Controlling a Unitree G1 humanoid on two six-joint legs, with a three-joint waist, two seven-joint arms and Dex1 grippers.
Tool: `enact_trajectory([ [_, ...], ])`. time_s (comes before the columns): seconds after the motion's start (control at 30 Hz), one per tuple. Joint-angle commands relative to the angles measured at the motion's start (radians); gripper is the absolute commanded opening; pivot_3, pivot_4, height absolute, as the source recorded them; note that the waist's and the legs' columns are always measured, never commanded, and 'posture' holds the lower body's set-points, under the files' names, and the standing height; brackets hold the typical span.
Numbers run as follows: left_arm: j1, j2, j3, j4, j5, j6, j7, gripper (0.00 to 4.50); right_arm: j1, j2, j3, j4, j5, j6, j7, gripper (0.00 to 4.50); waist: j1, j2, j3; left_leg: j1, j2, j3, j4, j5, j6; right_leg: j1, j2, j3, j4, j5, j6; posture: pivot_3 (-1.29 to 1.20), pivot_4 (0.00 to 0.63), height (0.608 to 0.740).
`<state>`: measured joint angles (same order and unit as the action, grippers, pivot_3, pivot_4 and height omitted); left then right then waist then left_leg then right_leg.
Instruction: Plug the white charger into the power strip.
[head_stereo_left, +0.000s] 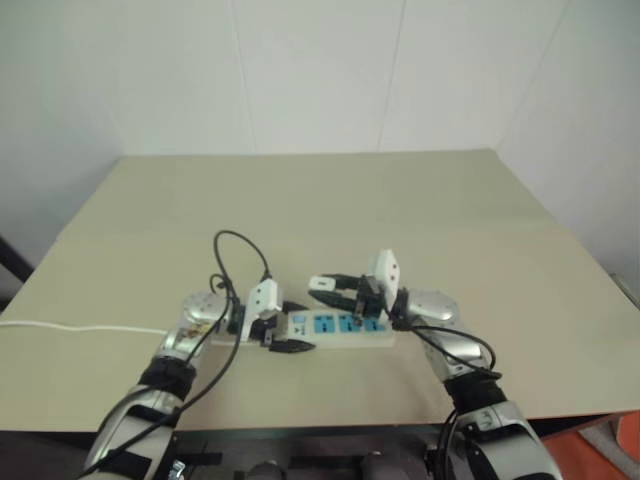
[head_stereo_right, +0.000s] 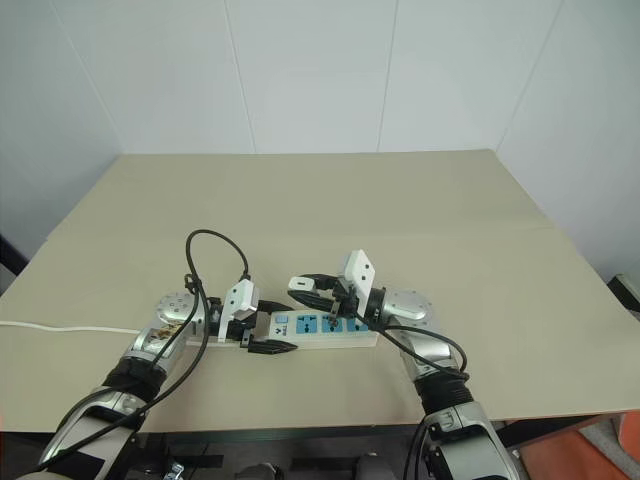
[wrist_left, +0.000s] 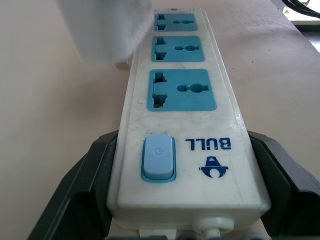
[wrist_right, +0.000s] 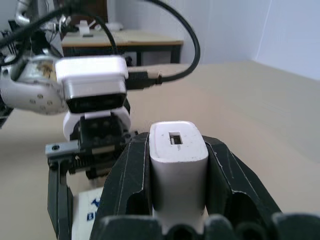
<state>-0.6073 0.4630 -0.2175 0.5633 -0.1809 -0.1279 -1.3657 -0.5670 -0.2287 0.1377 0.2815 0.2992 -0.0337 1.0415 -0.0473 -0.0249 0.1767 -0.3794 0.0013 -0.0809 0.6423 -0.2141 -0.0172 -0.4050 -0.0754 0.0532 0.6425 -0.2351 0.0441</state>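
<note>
The power strip lies flat near the table's front edge, a long white bar with three blue socket faces and a blue switch. My left gripper is shut on the strip's switch end, one black finger on each long side. My right gripper is shut on the white charger, a small white block with a port in its visible face. The charger hangs just above the strip, apart from it, on the far side of the sockets. Its prongs are hidden.
The strip's thin white cord runs off the beige table to the left. A black camera cable loops up over my left wrist. White walls stand behind the table; an orange object sits beyond the front right corner.
</note>
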Motion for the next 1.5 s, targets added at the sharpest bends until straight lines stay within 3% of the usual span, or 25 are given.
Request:
enact_trajectory([
  [0.03, 0.009, 0.003, -0.019, 0.024, 0.031, 0.004, -0.013, 3.29, -0.01, -0.01, -0.017, -0.039, 0.031, 0.015, 0.02, 1.12, 0.0, 0.0, 0.0, 0.0, 0.0, 0.0, 0.0, 0.0, 0.0, 0.0, 0.0, 0.0, 0.0, 0.0, 0.0, 0.0, 0.15, 0.74],
  [1.07, 0.02, 0.025, -0.006, 0.012, 0.03, 0.006, -0.013, 3.29, 0.008, 0.023, 0.018, 0.065, -0.02, -0.005, 0.062, 1.12, -0.003, 0.0, 0.0, 0.0, 0.0, 0.0, 0.0, 0.0, 0.0, 0.0, 0.0, 0.0, 0.0, 0.0, 0.0, 0.0, 0.15, 0.74],
  [1.5, 0.028, 0.04, -0.002, 0.0, 0.026, 0.012, -0.016, 3.29, 0.045, -0.042, 0.032, 0.181, -0.066, -0.129, 0.133, 1.12, -0.001, 0.0, 0.0, 0.0, 0.0, 0.0, 0.0, 0.0, 0.0, 0.0, 0.0, 0.0, -0.001, 0.0, 0.0, 0.0, 0.15, 0.74],
])
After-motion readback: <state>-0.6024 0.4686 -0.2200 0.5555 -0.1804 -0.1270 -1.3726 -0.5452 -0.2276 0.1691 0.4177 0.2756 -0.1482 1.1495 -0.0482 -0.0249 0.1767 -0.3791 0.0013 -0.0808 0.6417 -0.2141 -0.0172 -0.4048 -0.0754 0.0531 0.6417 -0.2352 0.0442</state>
